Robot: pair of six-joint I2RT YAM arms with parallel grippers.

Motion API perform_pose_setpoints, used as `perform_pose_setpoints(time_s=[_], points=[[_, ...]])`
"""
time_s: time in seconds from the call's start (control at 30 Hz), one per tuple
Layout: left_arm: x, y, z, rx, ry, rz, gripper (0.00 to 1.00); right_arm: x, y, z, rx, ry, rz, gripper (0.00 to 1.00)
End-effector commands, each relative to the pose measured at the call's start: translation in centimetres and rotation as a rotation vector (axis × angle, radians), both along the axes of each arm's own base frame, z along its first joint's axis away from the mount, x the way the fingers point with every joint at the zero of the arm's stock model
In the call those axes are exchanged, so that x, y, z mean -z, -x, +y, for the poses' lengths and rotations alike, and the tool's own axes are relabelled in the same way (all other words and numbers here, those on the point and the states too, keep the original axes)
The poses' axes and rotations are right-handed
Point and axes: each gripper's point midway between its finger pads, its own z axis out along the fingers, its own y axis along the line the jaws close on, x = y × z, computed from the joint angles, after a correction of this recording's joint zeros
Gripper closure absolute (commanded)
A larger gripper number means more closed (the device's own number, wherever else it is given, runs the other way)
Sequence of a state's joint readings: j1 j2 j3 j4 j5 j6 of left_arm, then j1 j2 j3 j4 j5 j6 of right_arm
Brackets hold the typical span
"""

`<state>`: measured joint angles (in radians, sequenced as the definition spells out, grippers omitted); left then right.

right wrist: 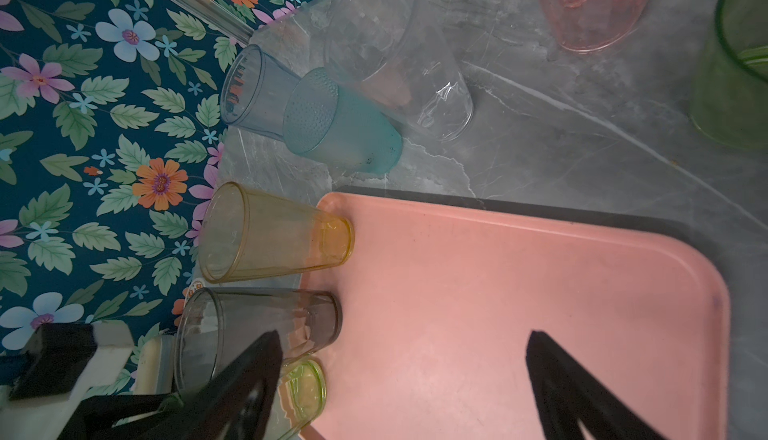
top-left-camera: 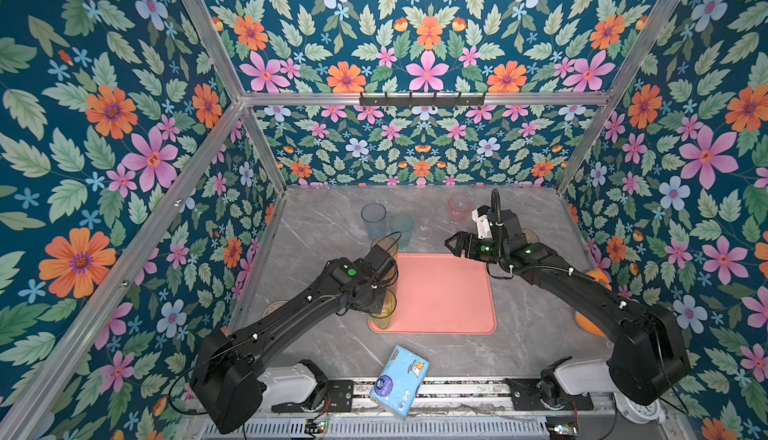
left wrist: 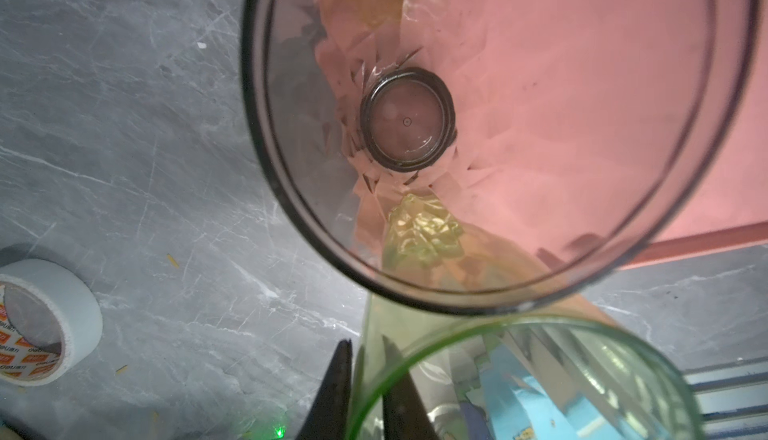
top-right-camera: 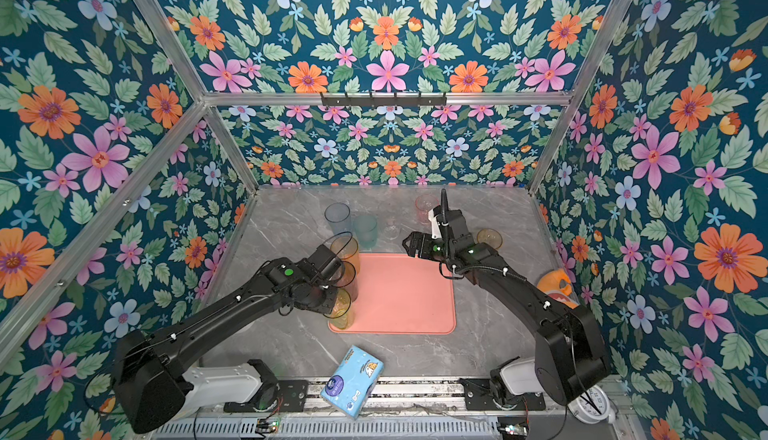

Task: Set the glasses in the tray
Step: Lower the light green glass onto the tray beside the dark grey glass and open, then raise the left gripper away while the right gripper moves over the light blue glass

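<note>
Tray (top-left-camera: 449,292), salmon, mid-table (top-left-camera: 523,334): amber tumbler (right wrist: 274,234), grey tumbler (right wrist: 257,325), yellow-green tumbler (top-left-camera: 384,313) upright along its left edge. Left gripper (left wrist: 366,346): fingers straddling yellow-green tumbler's wall, grip undeterminable. Right gripper (right wrist: 403,334): spread wide, empty, above tray. Teal tumbler (right wrist: 345,126), pink tumbler (right wrist: 590,5): on table beyond tray

- This was a robot test cell, a lab rig rather than a home.
- A bare aluminium frame (top-left-camera: 419,99) held floral wallpaper panels (top-left-camera: 104,126) at 9, 12 and 3 o'clock around a marble-look table (top-left-camera: 324,217).
- Two black arms, ending in a left claw (left wrist: 366,340) and a right claw (right wrist: 404,334), stood on a rail (top-left-camera: 457,390) at 6 o'clock.
- An exposed circuit board (top-left-camera: 316,424) and loose wires lay below that rail.
</note>
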<state>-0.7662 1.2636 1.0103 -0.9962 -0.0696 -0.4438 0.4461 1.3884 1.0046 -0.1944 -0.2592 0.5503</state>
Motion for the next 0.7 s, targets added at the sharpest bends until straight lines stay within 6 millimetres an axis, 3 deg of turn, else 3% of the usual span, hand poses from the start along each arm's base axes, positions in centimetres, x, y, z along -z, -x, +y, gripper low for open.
perform_pose_setpoints(time_s=[0.0,0.37,0.67], points=[[-0.2,0.0,0.2,0.004,-0.011,-0.003,0.79,-0.3,0.0,0.0,0.005,-0.006,-0.007,0.07],[-2.4,-0.4,-0.2,0.006,0.025,-0.044,0.7,-0.5,0.0,-0.1,0.007,-0.006,-0.013,0.07],[-7.1,-2.3,-0.5,0.058,0.003,-0.134,0.6,-1.3,0.0,-0.2,0.009,-0.01,-0.032,0.07]])
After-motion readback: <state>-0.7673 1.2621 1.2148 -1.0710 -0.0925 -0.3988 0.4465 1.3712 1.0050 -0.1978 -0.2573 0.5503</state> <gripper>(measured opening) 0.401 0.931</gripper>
